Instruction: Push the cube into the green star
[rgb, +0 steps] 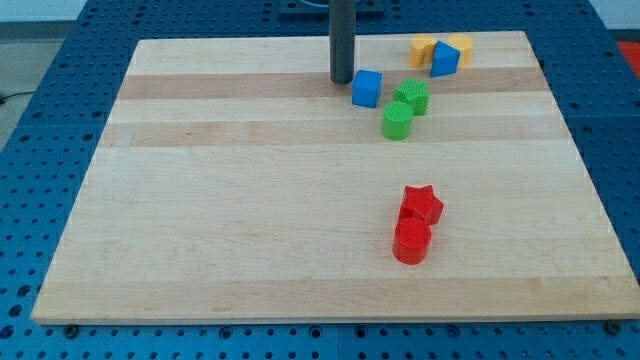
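The blue cube (367, 88) sits near the view's top, just left of the green star (412, 96), with a small gap between them. A green cylinder (397, 120) lies just below the star and touches it. My tip (342, 80) rests on the board just left of the blue cube, close to its left side, on the side away from the star. The dark rod rises straight up out of the view's top.
A yellow block (424, 47), another yellow block (460, 47) and a blue block (444, 59) cluster at the view's top right. A red star (421, 204) and a red cylinder (411, 241) sit lower right of centre. The wooden board (200, 200) lies on a blue perforated table.
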